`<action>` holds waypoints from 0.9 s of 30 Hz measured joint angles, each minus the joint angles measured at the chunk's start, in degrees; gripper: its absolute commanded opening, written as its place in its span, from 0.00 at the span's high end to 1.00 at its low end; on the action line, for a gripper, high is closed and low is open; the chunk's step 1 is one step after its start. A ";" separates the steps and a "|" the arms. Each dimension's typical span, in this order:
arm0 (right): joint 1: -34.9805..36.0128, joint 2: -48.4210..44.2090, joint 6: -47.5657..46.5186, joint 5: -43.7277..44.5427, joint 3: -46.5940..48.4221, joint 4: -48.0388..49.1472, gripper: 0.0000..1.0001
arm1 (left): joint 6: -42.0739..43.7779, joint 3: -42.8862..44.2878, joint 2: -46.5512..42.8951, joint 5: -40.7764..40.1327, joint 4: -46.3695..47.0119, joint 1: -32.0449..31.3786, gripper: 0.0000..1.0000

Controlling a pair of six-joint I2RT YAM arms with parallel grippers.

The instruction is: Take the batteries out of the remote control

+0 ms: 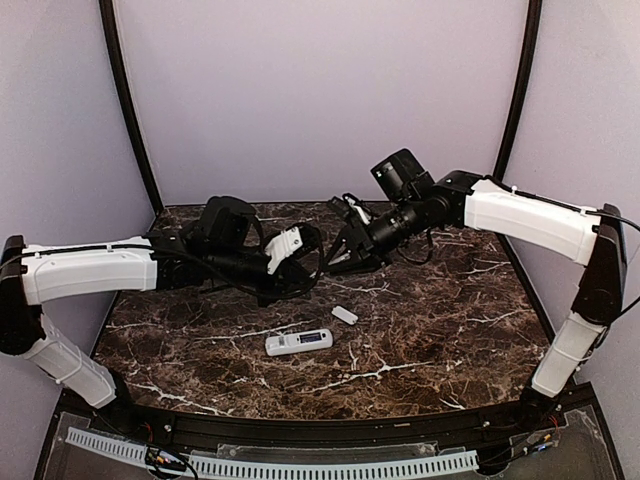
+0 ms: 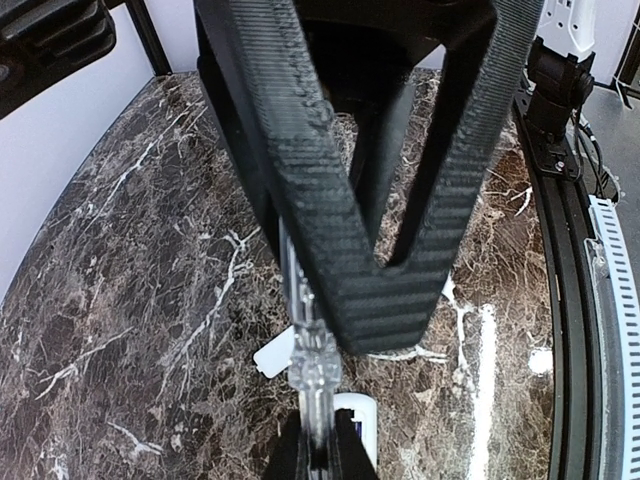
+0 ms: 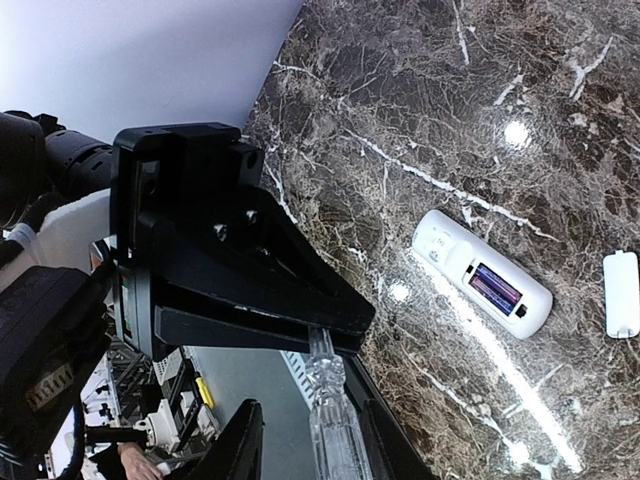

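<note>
On the marble table [image 1: 450, 340], seen from the top camera, the remote control [image 1: 298, 342] lies flat near the middle, a little toward the arms' bases. A small white cover piece [image 1: 345, 315] lies just beside it, apart from it. A bluish patch shows at the right end of the remote, which I take to be the batteries [image 1: 315, 340]. Both arms hang above the table behind the remote, the left gripper [image 1: 290, 250] and the right gripper [image 1: 345, 245] near each other, and the left one holds a clear, thin tool.

In the left wrist view, the left gripper [image 2: 385, 320] has its fingers pressed together in a point, with the clear tool between them. Below it the cover piece [image 2: 270, 358] and one end of the remote [image 2: 355, 408] are partly visible.

In the right wrist view, the right gripper [image 3: 320, 380] has its fingers somewhat apart and the clear tool's thick end is between them. The remote [image 3: 450, 250] lies with its compartment open and facing up, and the blue-purple batteries [image 3: 497, 290] sit inside it. The cover piece [image 3: 621, 293] is near, on the table.

I judge that only the opening step is done: the cover is off. The batteries are still in the compartment, so the unloading itself is all left to do.
</note>
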 measured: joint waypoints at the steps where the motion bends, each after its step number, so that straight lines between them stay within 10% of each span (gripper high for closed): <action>1: 0.00 0.02 0.00 0.13 0.07 0.00 0.69 | -0.07 0.07 0.09 -0.02 -0.11 0.00 1.00; 27: 0.22 0.68 0.24 1.53 0.07 0.92 0.73 | -1.66 0.94 1.20 0.00 -1.55 0.04 1.00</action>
